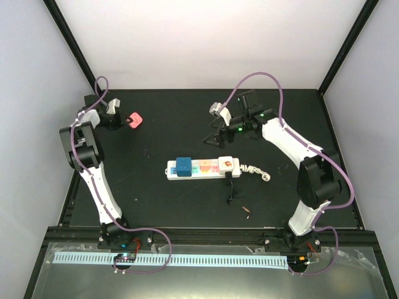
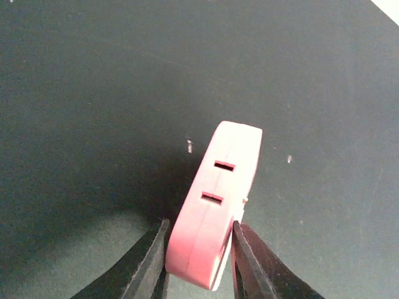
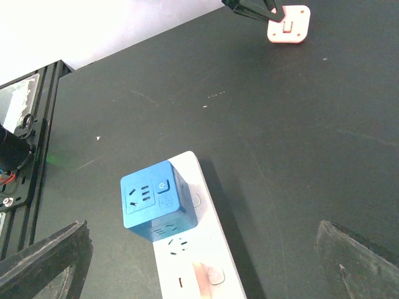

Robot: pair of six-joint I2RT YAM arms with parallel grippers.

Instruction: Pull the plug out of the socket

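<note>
Pink plug [image 2: 215,205], already off the socket [image 1: 202,168] at mid-frame, sits pinched in the left gripper [image 2: 199,261] at the upper left of the bench [image 2: 93,93], so letting go looks next, needing those jaws to part, while the right gripper [image 1: 215,138] hangs wide open near the socket.

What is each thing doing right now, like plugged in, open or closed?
pink plug: out of the socket, far from it, gripped.
socket: lying flat, pink plug not in it.
blue cube: plugged into the socket's end.
white cord: bundled up.
left end effector: closed on the pink plug.
right end effector: wide open, empty, above the socket.
</note>
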